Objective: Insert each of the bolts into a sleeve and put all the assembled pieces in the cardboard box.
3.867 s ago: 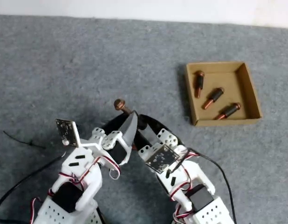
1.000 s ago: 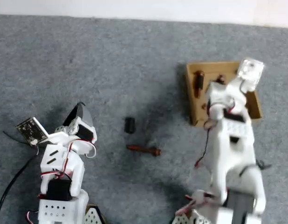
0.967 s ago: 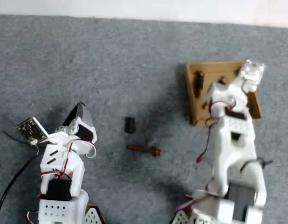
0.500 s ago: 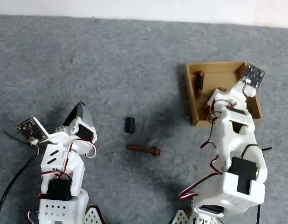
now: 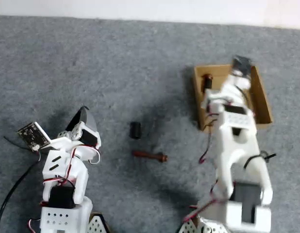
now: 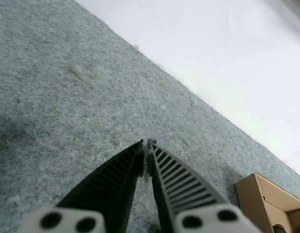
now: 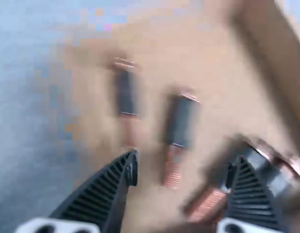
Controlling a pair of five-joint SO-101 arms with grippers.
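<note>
1. The loose bolt (image 5: 149,156) is found on the grey mat (image 5: 91,58) between the two arms, well apart from the cardboard box (image 5: 264,104). Its long axis runs roughly along the mat's near edge, with the head turned toward the box side.
2. The loose sleeve (image 5: 135,129) is placed just beyond the bolt toward the far edge, near it but not touching. Whether it stands or lies cannot be told.
3. The left gripper (image 6: 146,145) is seen with its fingers pressed together and nothing held, pointed toward the mat's far edge. It is judged the nearer of the two to both loose parts; they lie off to its box-ward side.
4. The right gripper (image 7: 184,167) is held over the box with its jaws spread apart and nothing between them. Four assembled pieces (image 7: 181,121) are seen on the box floor, one of them just beside a jaw. Contact there cannot be made out through the blur.
5. The bolt is a slim copper-coloured rod with a rounded head and a threaded shank, so it is likely to roll across its axis. The sleeve is a short, dark, matte cylinder.
6. The mat is felt-like and fibrous, and some grip against sliding is to be expected. The box is shallow, brown and open-topped, with thin walls.
</note>
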